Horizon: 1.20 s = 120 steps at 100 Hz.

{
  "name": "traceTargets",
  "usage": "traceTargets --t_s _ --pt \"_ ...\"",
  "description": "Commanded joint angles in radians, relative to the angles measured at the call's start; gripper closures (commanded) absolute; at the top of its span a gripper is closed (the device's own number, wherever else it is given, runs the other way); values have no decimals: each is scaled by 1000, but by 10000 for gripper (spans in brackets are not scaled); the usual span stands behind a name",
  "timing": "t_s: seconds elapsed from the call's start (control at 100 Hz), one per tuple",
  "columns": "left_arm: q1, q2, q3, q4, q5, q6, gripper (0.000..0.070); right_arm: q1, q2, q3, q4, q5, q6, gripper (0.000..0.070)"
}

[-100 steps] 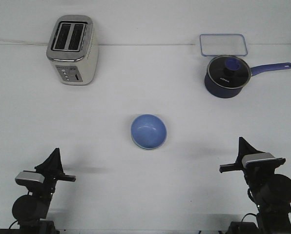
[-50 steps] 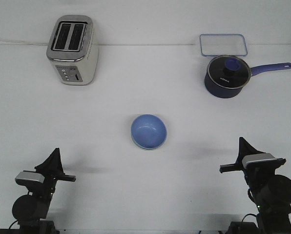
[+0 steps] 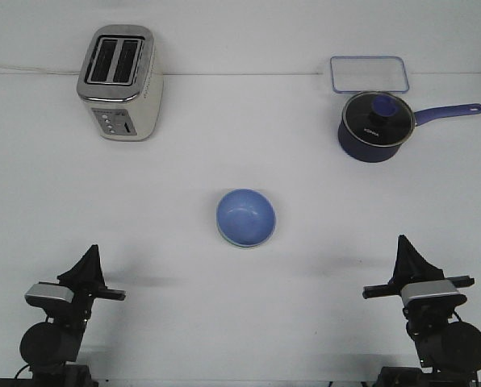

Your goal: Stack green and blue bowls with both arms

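The periwinkle blue bowl (image 3: 246,216) sits in the middle of the table, nested in the pale green bowl (image 3: 240,245), of which only a thin edge shows under the near rim. My left gripper (image 3: 94,249) stands at the near left, pointing up, its fingers together and holding nothing. At the near right my right gripper (image 3: 401,239) also points up with its fingers together and empty. Both are well apart from the bowls.
A silver toaster (image 3: 118,82) stands at the far left. A dark blue saucepan (image 3: 373,126) with a glass lid and a handle pointing right is at the far right. Behind it lies a clear rectangular container lid (image 3: 369,73).
The right arm has drawn back toward the near edge and sunk a little lower. The left arm and the bowls have not moved.
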Motion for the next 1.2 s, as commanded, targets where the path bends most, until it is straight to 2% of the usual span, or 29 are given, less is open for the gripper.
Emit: traceTargets --t_s 0.0,0.24,0.4,0.78,1.19 --pt "2 -1 -20 14 -3 1 690 1 -34 -32 23 3 -4 697" --pt "2 -1 -20 14 -3 1 690 2 -153 -136 26 53 -3 697" --pt "2 -1 -20 14 -3 1 690 2 -151 -170 35 61 -3 697" --pt "2 -1 -20 14 -3 1 690 14 -151 -290 190 61 0 697" --pt "2 -1 -20 14 -3 1 690 22 -151 -344 209 102 1 697"
